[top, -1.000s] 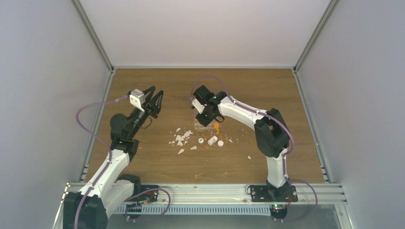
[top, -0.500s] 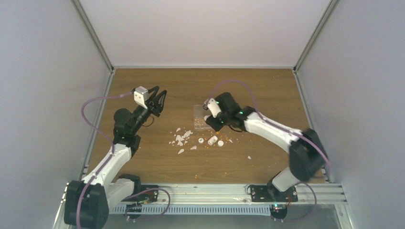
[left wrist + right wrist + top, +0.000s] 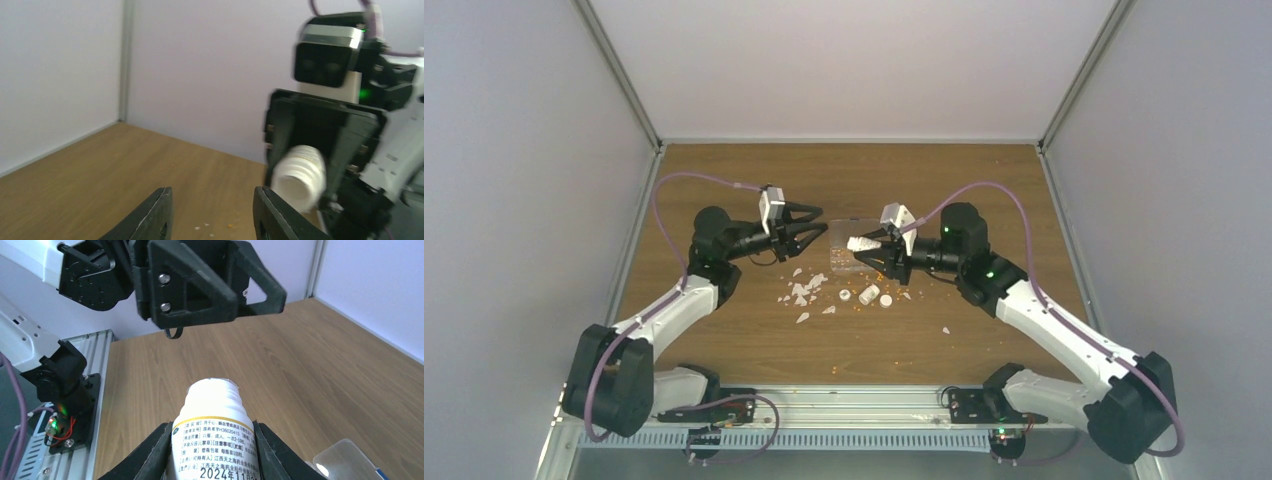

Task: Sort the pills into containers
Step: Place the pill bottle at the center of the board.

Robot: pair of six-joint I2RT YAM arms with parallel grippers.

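Right gripper (image 3: 864,248), clamping a bottle (image 3: 214,435), and left gripper (image 3: 211,200) have swung face-to-face.

- Light was bright, even and soft; shadows on the table (image 3: 754,350) were faint.
- The left wrist view was motion-blurred.
- Print on the bottle (image 3: 215,445) was sharp.

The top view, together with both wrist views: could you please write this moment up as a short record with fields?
left gripper: open, empty, above the table, facing the bottle
right gripper: shut on the white labelled bottle, held sideways, neck toward the left gripper
organiser box: clear, on the table below the two grippers
pills: orange grains loose on the table beside the box
white flakes: scattered nearer the arm bases
small vials: lying among the flakes and pills
gap: grippers apart, not touching
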